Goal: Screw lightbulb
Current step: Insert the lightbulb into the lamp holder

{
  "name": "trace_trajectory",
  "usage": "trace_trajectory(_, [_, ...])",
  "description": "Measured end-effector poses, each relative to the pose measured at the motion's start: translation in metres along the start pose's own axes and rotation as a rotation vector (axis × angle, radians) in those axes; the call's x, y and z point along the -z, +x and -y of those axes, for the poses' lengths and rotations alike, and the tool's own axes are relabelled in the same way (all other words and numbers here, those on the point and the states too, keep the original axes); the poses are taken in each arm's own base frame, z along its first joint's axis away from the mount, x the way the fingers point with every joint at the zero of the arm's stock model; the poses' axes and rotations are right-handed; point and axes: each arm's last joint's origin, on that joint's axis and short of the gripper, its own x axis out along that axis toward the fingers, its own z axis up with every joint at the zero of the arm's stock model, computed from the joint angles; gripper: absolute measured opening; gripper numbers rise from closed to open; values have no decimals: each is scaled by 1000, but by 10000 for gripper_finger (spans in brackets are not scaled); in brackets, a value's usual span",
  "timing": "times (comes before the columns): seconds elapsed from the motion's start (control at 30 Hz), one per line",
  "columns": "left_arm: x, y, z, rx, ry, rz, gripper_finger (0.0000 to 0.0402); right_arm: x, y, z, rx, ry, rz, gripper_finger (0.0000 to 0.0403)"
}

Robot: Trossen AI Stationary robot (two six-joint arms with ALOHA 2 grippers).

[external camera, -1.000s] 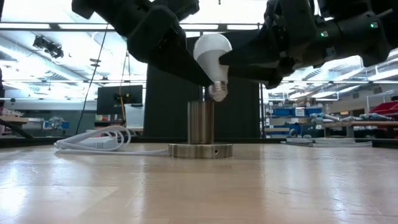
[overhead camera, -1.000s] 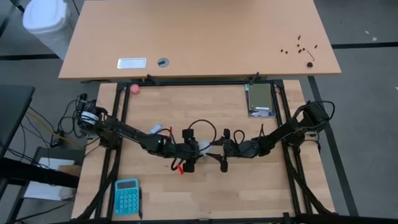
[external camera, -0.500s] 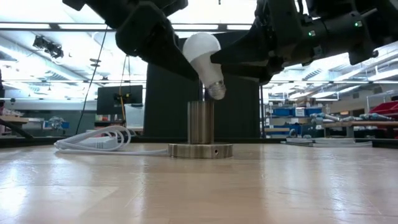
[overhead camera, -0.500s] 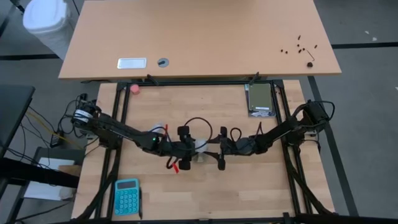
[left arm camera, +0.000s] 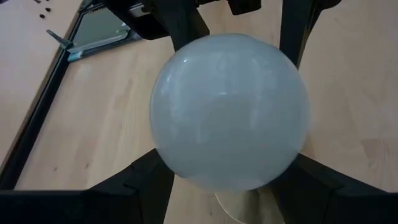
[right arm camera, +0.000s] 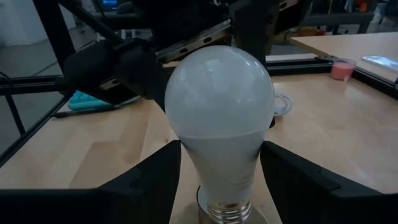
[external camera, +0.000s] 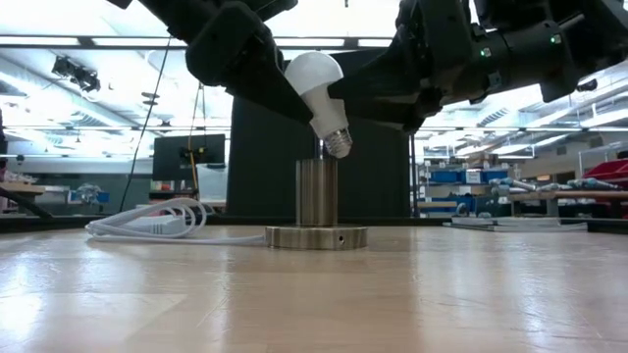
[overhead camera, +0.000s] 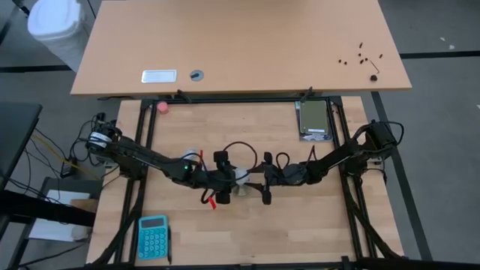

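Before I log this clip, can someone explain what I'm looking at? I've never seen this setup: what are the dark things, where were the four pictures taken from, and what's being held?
The dark things are two robot arms at a wooden table. One picture looks straight down from above, one looks level across the tabletop, and two come from cameras on the arms' wrists.

Both arms meet mid-table. The left hand and the right hand are each closed on the white lightbulb, which is tilted, its screw base just above a metal socket with a white cord.

Also on the table: a teal calculator, a small pink tub and a grey box.
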Motion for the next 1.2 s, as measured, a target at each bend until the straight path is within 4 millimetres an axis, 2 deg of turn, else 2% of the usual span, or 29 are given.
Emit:
trace_trajectory(0.27, [-2, -9, -5, 6, -14, -7, 243, 0, 1, 1, -22, 11, -2, 231])
trace_trajectory(0.93, [3, -7, -3, 49, -62, -35, 243, 4, 2, 2, -49, 38, -52, 231])
trace_trajectory(1.2, [6, -7, -2, 57, -82, -60, 243, 11, 2, 7, -54, 57, -129, 231])
